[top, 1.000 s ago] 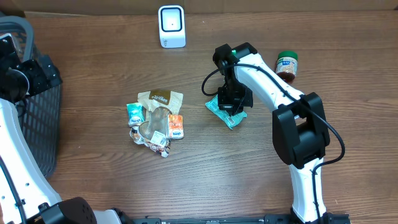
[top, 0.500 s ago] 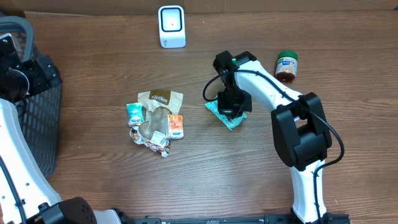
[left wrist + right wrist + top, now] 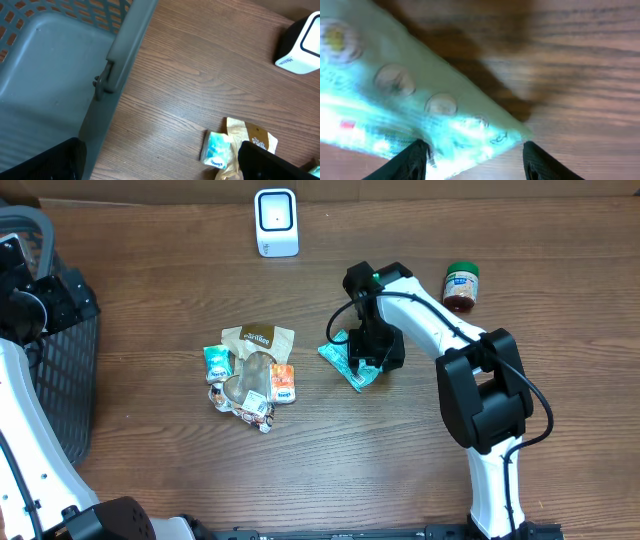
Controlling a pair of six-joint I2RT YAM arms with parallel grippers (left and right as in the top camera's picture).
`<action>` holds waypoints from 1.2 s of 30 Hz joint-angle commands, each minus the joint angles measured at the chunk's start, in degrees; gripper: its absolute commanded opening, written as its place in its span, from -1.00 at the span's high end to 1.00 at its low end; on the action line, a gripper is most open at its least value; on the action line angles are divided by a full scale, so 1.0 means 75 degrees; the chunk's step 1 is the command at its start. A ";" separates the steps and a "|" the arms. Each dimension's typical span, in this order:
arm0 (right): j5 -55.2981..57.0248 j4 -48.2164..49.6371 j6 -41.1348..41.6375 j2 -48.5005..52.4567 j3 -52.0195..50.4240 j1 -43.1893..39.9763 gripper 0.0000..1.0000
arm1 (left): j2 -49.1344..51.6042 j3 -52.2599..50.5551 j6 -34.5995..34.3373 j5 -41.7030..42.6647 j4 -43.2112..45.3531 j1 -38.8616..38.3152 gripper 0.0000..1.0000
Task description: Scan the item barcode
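Centrally, right pincer (image 3: 475, 150) with fingers apart, low over one corner of a teal packet (image 3: 395, 100) dotted with round printed pictures, flat on the wooden bench (image 3: 150, 280). Beyond it, a white barcode scanner (image 3: 276, 222) near the far edge, well apart from the packet. To the right, a green-lidded jar (image 3: 462, 286). To the left, a heap of snack packets (image 3: 255, 370). Far left, left pincer (image 3: 160, 150) spread wide above the rim of a grey basket (image 3: 50, 75).

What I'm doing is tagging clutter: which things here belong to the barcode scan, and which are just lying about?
For the job: teal packet, white scanner, right tool over the packet.
Lying about for now: jar, pile of snack packs, grey basket.
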 commanded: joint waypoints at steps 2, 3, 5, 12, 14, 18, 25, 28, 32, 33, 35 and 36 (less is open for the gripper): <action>0.0038 -0.0347 -0.1559 0.0029 0.1236 0.0000 -0.16 | -0.0041 0.0154 -0.0070 0.0085 0.0009 -0.0003 -0.99; 0.0029 -0.0417 -0.1912 0.0029 0.1425 0.0023 -0.11 | -0.0041 0.0154 -0.0070 0.0085 0.0009 -0.0003 -0.99; -0.0105 -0.0475 -0.2480 0.0029 0.1626 0.0099 -0.08 | -0.0041 0.0154 -0.0070 0.0085 0.0009 -0.0003 -0.99; -0.1419 -0.0440 -0.4360 0.0035 0.1431 0.0889 -0.01 | -0.0041 0.0154 -0.0070 0.0085 0.0009 -0.0003 -0.99; -0.1416 -0.0259 -0.4549 0.0035 0.1294 0.1131 -0.02 | -0.0041 0.0154 -0.0070 0.0085 0.0009 -0.0003 -0.99; -0.1416 0.0382 -0.4543 0.0041 0.0842 0.1431 -0.09 | -0.0041 0.0154 -0.0070 0.0085 0.0009 -0.0003 -0.99; -0.1131 0.1448 -0.4281 0.0087 0.0358 0.1288 -0.08 | -0.0041 0.0154 -0.0070 0.0085 0.0009 -0.0003 -0.99; -0.0994 0.1725 -0.4068 0.0090 0.0356 0.1049 -0.06 | -0.0041 0.0154 -0.0070 0.0085 0.0009 -0.0003 -0.99; -0.0414 0.2022 -0.3168 0.0090 0.0356 0.0638 -0.01 | -0.0041 0.0154 -0.0070 0.0085 0.0009 -0.0003 -0.99; -0.0332 0.2078 -0.2891 0.0090 0.0356 0.0455 0.00 | -0.0041 0.0154 -0.0070 0.0085 0.0009 -0.0003 -0.99; -0.0154 0.2098 -0.2387 0.0090 0.0356 0.0175 0.01 | -0.0041 0.0154 -0.0070 0.0085 0.0009 -0.0003 -0.99; -0.0096 0.2095 -0.2229 0.0090 0.0356 0.0090 0.01 | -0.0041 0.0154 -0.0070 0.0085 0.0009 -0.0003 -0.99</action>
